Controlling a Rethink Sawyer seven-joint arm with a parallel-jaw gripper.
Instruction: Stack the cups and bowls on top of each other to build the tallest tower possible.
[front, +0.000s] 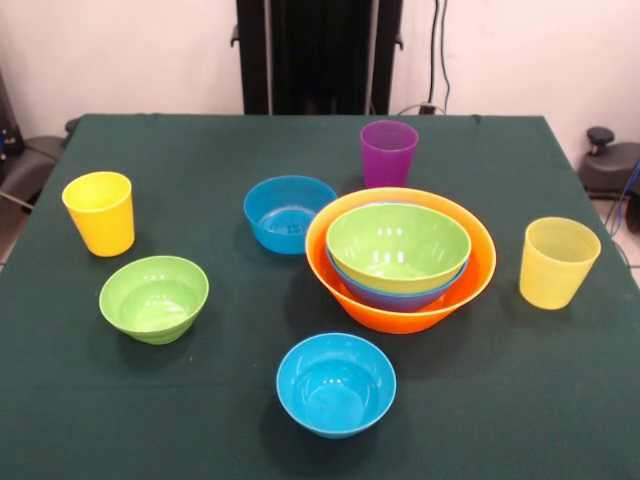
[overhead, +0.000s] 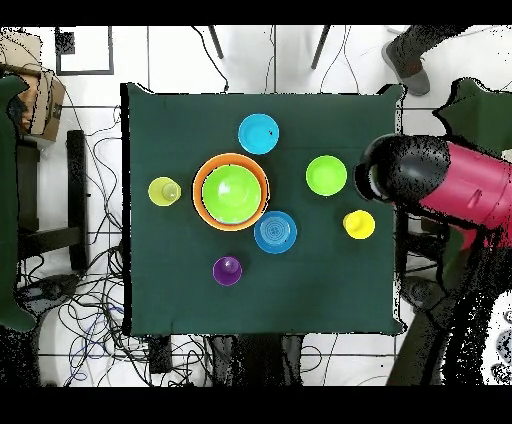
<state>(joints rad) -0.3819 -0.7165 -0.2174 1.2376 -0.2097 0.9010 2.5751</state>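
The tower is a big orange bowl (front: 480, 270) (overhead: 199, 190) holding a large blue bowl (front: 400, 297) and, inside that, a medium green bowl (front: 398, 245) (overhead: 232, 192). A small green bowl (front: 154, 297) (overhead: 326, 175) and two small blue bowls (front: 290, 212) (front: 335, 383) (overhead: 275, 232) (overhead: 258, 133) stand alone. The purple cup (front: 388, 152) (overhead: 227, 270), the opaque yellow cup (front: 99, 212) (overhead: 359, 224) and the ribbed pale yellow cup (front: 557, 262) (overhead: 164, 191) stand upright and apart. Only a red and black arm section (overhead: 430, 180) shows, at the table's edge, with the black gripper at its end.
The dark green table (front: 220, 420) (overhead: 330, 290) carries everything. The black pedestal (front: 318, 55) stands behind its far edge. A person's leg (overhead: 410, 50) shows beyond the table's corner in the overhead view. Cables lie on the floor around the table.
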